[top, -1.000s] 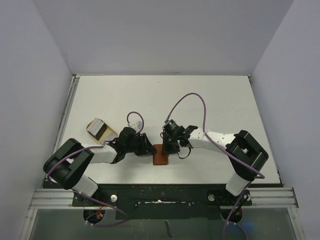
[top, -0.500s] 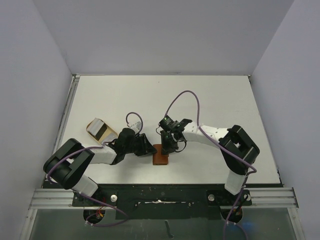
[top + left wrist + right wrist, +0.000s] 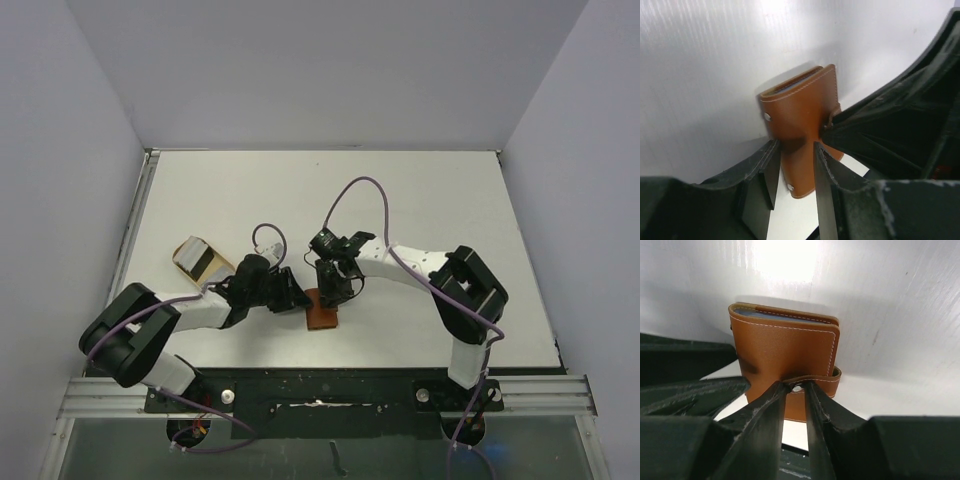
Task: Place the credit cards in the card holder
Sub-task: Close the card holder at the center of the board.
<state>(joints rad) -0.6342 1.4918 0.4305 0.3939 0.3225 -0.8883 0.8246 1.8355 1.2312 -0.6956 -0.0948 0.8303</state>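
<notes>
Table (image 3: 420,200) white, walls (image 3: 300,70) pale grey; card holder (image 3: 321,317) near front edge.

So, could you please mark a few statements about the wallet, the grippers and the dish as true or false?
1. The wallet is folded, not spread open. True.
2. A loose card lies right beside the wallet. False: no loose card shows there in any view.
3. The right gripper pinches the wallet's strap. True.
4. In the top view, the dish sits to the right of the wallet. False: it sits to the left, apart from it.
5. The left gripper hovers over the dish. False: it is at the wallet, one finger on either side.
</notes>
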